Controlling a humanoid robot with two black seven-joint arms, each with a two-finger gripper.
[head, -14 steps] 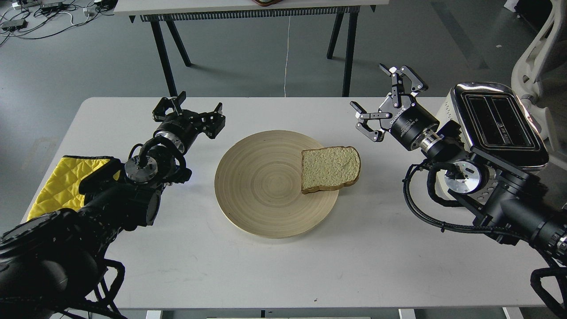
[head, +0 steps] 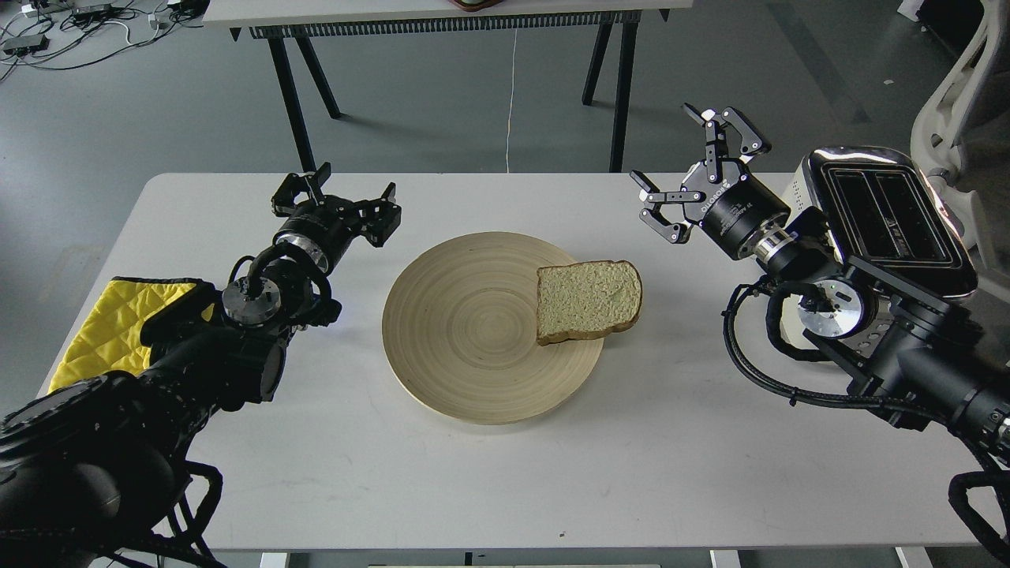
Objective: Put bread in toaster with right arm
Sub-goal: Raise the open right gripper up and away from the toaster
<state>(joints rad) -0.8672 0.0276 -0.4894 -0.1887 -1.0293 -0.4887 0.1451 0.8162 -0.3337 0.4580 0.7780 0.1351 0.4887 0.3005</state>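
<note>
The bread (head: 588, 300), a pale tan slice with a brown crust, lies flat on the right edge of a round wooden plate (head: 465, 331) and overhangs it slightly. The cream-white toaster (head: 888, 217) with a chrome top and two empty slots stands at the table's right end. My right gripper (head: 688, 170) is open and empty, raised above the table up and right of the bread, just left of the toaster. My left gripper (head: 335, 201) is open and empty, left of the plate.
A yellow quilted cloth (head: 106, 327) lies at the table's left edge under my left arm. A second table (head: 442, 12) stands behind, and a white chair (head: 959, 87) is at the far right. The white table (head: 505, 489) has bare surface in front of the plate.
</note>
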